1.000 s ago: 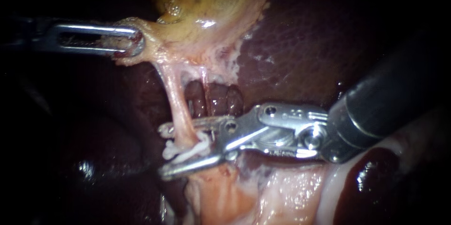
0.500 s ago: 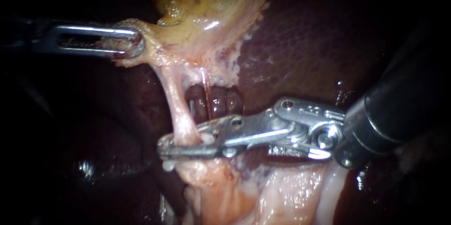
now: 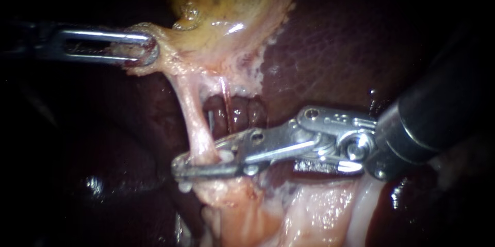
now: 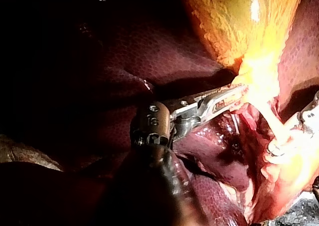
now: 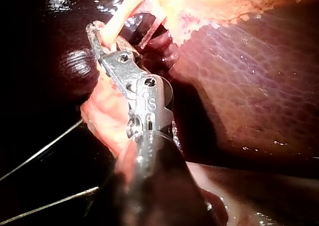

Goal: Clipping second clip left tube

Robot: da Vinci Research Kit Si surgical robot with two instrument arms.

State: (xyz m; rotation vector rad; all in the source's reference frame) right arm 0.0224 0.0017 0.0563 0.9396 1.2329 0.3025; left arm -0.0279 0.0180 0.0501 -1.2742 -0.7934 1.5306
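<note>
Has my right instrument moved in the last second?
Yes. The right instrument has closed its pincer on the left tube, and its wrist has drawn back rightward from that tube.

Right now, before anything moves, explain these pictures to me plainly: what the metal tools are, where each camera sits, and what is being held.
These are three camera views of one surgical robot working on a pig's dark liver and yellowish gallbladder. The wide picture comes from the endoscope, close to the tissue. The other two come from a camera on each arm. The left instrument, a thin shaft ending in two small jaws, grips the gallbladder at its lower end. The right instrument has its jaws shut on the left tube, the pale strand running down from the gallbladder.
</note>
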